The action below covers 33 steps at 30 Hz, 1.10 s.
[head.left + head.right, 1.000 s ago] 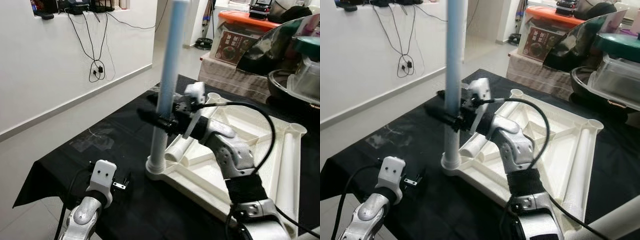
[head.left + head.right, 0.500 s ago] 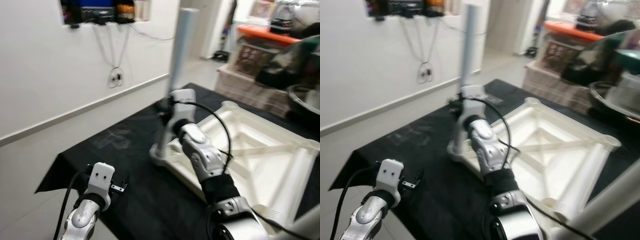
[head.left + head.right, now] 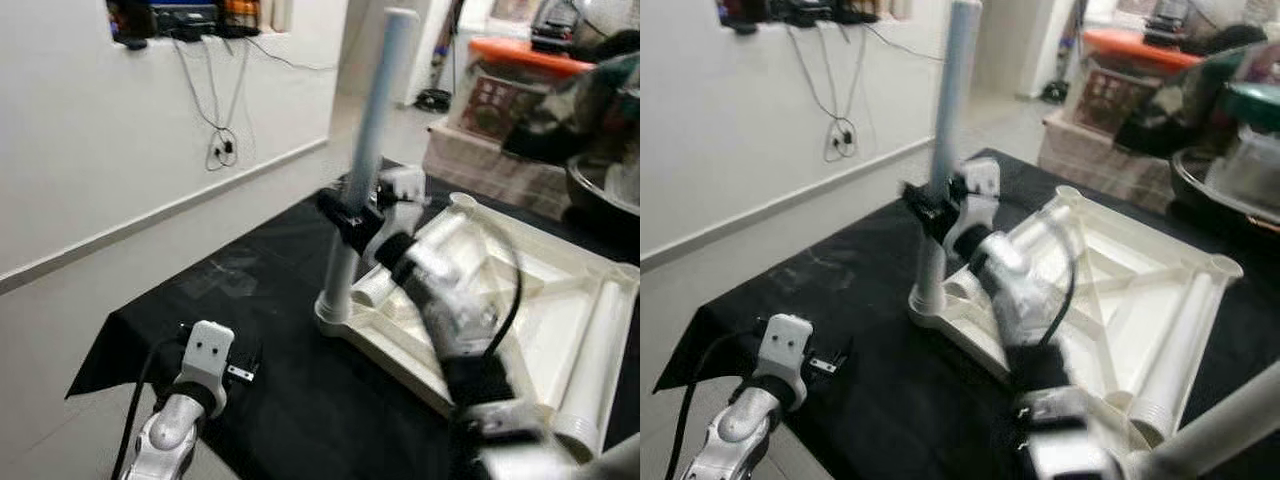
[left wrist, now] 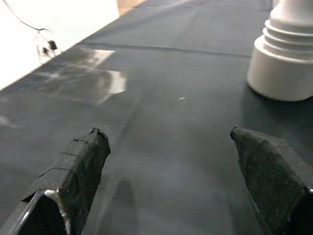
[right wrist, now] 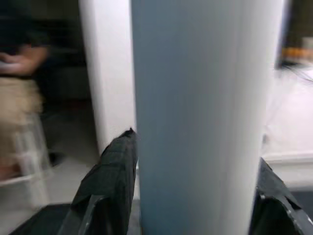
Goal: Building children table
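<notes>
In the left eye view you have the white moulded plastic tabletop (image 3: 520, 290) lying underside-up on the black-covered worktop (image 3: 250, 300), and the pale blue round plastic leg (image 3: 365, 165) stands upright in the tabletop's left corner socket, leaning a little. Your right tool (image 3: 345, 212) grips that leg partway up, so I judge the step in hand to be seating or twisting this first leg home; next you would need to steady it upright, press or turn it until it sits firm, then let go and fetch another leg. The left tool (image 3: 240, 368) hovers low over the worktop, short of the tabletop's left corner and idle. The right eye view adds two loose white tubes (image 3: 1175, 345) lying in the tabletop. In the left wrist view the left tool's fingers (image 4: 73, 166) are spread wide with nothing between them, the leg's ribbed white foot (image 4: 286, 61) just beyond. In the right wrist view the black fingers (image 5: 112, 171) pinch the blue leg from both sides. No writing is readable; the box label behind the tabletop is blurred.
</notes>
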{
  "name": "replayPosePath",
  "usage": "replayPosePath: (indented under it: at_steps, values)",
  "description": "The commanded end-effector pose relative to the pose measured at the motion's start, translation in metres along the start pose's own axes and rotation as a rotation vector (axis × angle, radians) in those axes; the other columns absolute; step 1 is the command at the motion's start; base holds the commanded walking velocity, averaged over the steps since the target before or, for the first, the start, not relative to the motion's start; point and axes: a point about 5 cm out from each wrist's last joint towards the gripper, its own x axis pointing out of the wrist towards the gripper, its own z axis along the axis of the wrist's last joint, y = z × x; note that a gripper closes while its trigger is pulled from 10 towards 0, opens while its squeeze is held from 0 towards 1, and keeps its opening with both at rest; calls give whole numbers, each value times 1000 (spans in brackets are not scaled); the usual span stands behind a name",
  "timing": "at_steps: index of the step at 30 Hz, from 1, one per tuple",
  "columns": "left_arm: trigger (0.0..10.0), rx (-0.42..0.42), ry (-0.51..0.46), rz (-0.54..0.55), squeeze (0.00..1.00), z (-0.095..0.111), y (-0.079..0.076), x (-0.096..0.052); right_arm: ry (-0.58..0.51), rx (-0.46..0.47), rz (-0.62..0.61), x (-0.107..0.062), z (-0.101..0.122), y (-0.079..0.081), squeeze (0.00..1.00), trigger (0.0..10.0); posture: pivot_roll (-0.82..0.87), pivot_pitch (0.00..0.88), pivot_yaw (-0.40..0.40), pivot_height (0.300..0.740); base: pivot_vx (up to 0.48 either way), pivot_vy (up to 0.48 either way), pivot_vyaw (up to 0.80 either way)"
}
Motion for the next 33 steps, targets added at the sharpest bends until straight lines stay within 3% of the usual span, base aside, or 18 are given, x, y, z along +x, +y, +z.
replayPosePath:
  at_steps: [1,3,4,6,7,10,11,14,16,17,19,23,24,26,30,31,32,33]
  values:
    - [10000,-1,3,-14,0,-1,-3,1,23,-4,199,8,-5,14,0,10000,86,0,-108,740,0,0,0]
    - [10000,-2,-1,-12,0,0,-2,2,87,-16,358,15,-17,30,0,10000,89,0,-109,740,0,0,0]
    - [10000,-1,-2,-10,0,0,-2,1,115,-17,399,20,-26,39,0,3725,97,0,-115,740,0,0,0]
    - [10000,-1,-2,-9,0,0,-2,1,131,-14,418,22,-31,44,0,3725,97,0,-115,740,0,0,0]
    - [10000,-2,-1,-7,0,0,-2,0,147,-14,436,24,-37,50,0,0,102,0,-116,740,0,0,0]
    - [10000,-2,3,-5,0,-1,-1,-3,177,-13,417,24,-45,53,0,0,100,0,-113,740,0,0,0]
    - [10000,-1,7,-5,0,-2,0,-5,190,-30,271,27,-49,46,0,0,95,0,-111,740,0,0,0]
    - [10000,-1,9,-6,0,-3,0,-5,195,-42,166,28,-51,41,0,0,94,0,-110,740,0,0,0]
    - [10000,-2,11,-8,0,-3,0,-5,248,-50,-461,11,-63,1,0,0,79,0,-100,740,0,0,0]
    - [10000,-2,11,-8,0,-3,0,-5,248,-50,-461,11,-63,1,0,0,79,0,-100,740,0,0,0]
    - [10000,-3,11,-14,0,-2,-1,-3,254,-43,-826,-19,-69,-16,0,0,76,0,-96,740,0,0,0]
    - [10000,-2,11,-19,0,-2,-2,-3,185,-53,-893,-33,-63,-5,0,0,71,0,-92,740,0,0,0]
    - [10000,-1,12,-20,0,-2,-1,-3,157,-51,-865,-33,-59,3,0,10000,70,0,-91,740,0,0,0]
    - [10000,0,12,-20,0,-2,0,-3,72,-56,-759,-26,-47,13,0,10000,70,0,-91,740,0,0,0]
    - [10000,1,12,-19,0,-2,0,-2,-7,-39,-683,-21,-36,16,0,10000,74,0,-94,740,0,0,0]
    - [10000,-1,7,-18,0,-1,0,-1,-32,40,-388,0,-25,17,0,10000,82,0,-99,740,0,0,0]
    - [10000,-1,6,-18,0,-1,0,-1,-48,59,-285,7,-19,18,0,10000,83,0,-99,740,0,0,0]
    - [10000,-1,6,-18,0,-1,0,-1,-48,59,-285,7,-19,18,0,10000,83,0,-99,740,0,0,0]
